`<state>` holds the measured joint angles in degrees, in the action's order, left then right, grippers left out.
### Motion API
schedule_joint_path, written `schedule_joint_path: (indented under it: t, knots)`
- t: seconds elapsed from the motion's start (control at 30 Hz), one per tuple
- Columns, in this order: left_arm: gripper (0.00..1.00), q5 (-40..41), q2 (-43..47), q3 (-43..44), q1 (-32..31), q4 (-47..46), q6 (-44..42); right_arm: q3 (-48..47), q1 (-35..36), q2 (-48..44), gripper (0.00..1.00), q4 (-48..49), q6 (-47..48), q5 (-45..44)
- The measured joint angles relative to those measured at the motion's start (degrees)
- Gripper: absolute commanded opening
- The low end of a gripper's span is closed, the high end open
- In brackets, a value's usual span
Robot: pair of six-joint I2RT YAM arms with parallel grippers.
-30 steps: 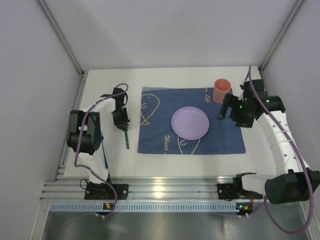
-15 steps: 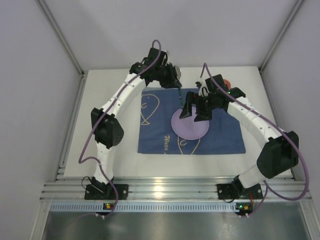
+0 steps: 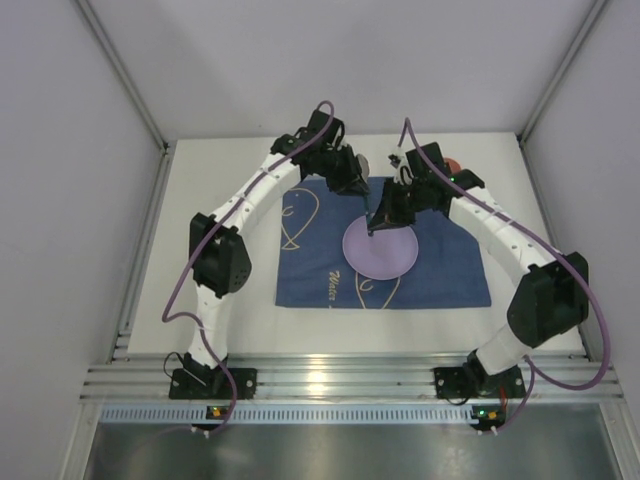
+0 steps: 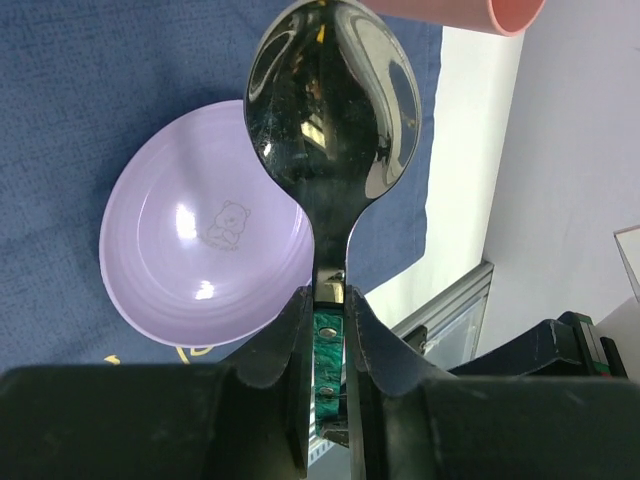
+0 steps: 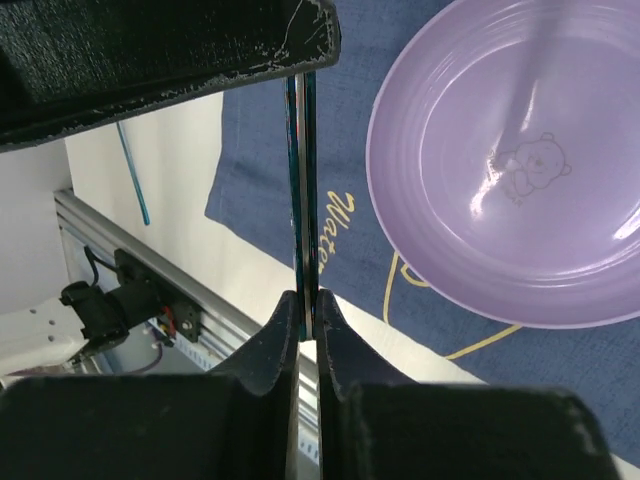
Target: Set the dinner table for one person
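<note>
Dinner table (image 3: 380, 328) spreads white beneath both tools, with the dark-blue cloth (image 4: 90, 90) and the purple bear-printed plate (image 4: 200, 250) directly under their fingertips. The step looks like a handover of the spoon (image 4: 330, 110). The left gripper (image 4: 328, 300) is clenched on its neck, where the green handle (image 4: 328, 345) begins. The right gripper (image 5: 305, 308) pinches that handle edge-on, and the handle runs up from its fingertips to what looks like the left tool's dark body. To do this well, I judge the left jaws should let go only once the right hold is sure (a thin edge between pads can swivel), and should part without dragging the spoon sideways. The left wrist view gives the mirrored bowl face-on, with a pink cup (image 4: 470, 10) beyond its tip, but not the right tool's grip. The right wrist view shows that grip yet hides the bowl. From above, the two arms meet over the cloth, and the spoon can hardly be made out.
</note>
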<state>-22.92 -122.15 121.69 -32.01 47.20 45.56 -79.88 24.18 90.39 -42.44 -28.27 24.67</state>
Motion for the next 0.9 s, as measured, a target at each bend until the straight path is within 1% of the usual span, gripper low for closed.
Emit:
schedule_joint_path:
  t: [0.27, 0.3, 0.33, 0.37, 0.47, 0.5, 0.6, 0.73, 0.9]
  knots:
    - [0.01, -1.0, 0.1, -2.8, -0.3, -2.7, 1.7, 4.2, -2.1, -3.1, 0.00, 1.0, 0.2, -1.0]
    - [0.06, -1.4, 0.1, -3.1, -0.4, -3.2, 2.0, 5.0, -2.7, -3.6, 0.00, 1.1, 0.2, -0.8]
    - [0.16, -1.8, 0.1, -3.4, -0.6, -3.7, 2.3, 5.8, -3.3, -4.2, 0.00, 1.2, 0.3, -0.7]
    - [0.29, -2.1, 0.1, -3.5, -0.8, -3.9, 2.5, 6.6, -3.9, -5.0, 0.00, 1.3, 0.4, -0.5]
    - [0.42, -2.9, 0.2, -4.3, -1.1, -5.0, 2.4, 8.7, -6.7, -8.0, 0.00, 0.9, 1.2, -1.4]
    - [0.51, -3.0, 0.6, -5.2, -1.0, -5.7, 2.5, 9.6, -8.3, -9.3, 0.00, 0.6, 1.6, -2.5]
    - [0.64, -3.2, 1.4, -7.5, -0.6, -7.0, 2.6, 12.1, -13.6, -12.8, 0.00, -1.0, 2.9, -4.1]
    - [0.64, -3.3, 1.5, -8.2, -0.2, -8.0, 2.7, 15.3, -18.0, -16.6, 0.00, -3.2, 4.7, -6.1]
    - [0.64, -3.2, 1.7, -8.8, -0.2, -8.9, 2.5, 19.6, -19.0, -19.3, 0.00, -4.6, 5.7, -7.0]
